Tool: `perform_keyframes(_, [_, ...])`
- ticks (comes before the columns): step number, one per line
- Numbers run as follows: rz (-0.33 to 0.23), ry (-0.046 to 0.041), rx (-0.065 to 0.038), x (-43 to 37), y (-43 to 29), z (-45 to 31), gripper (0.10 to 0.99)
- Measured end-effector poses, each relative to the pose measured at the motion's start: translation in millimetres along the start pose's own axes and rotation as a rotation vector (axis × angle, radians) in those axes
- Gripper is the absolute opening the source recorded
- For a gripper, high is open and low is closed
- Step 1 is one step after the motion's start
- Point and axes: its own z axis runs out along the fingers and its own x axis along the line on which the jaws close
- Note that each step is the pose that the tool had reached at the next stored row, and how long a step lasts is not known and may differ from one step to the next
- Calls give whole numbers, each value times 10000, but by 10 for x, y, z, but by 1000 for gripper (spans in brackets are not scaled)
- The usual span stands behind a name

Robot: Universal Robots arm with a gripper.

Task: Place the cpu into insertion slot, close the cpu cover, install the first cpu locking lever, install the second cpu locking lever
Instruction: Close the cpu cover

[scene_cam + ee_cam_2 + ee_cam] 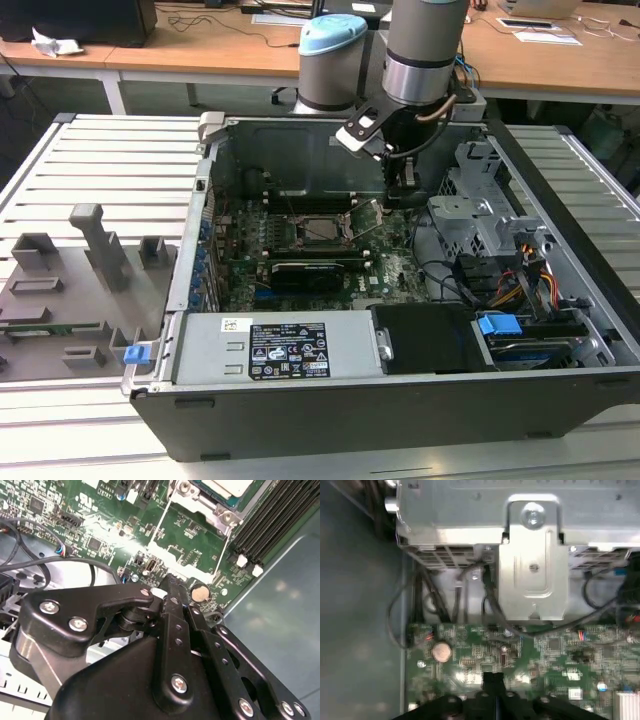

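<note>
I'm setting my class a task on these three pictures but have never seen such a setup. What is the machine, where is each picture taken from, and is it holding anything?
It is a robot arm reaching into an open computer case on a slatted table. The exterior view looks on from off the arm. Both wrist views come from cameras riding on it, looking past its tool at the green circuit board. The tool looks shut and empty, above the board, to the exterior view's right of the socket.

The arm (425, 45) stands upright at the far side, its gripper (405, 186) pointing straight down with both black fingers (172, 597) pressed together.
</note>
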Motion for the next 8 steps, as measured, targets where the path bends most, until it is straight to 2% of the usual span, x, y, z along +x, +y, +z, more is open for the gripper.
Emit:
perform_keyframes(4, [-311, 13, 4, 0, 17, 13, 106])
perform_keyframes(8, [-370, -7, 16, 1, 26, 36, 106])
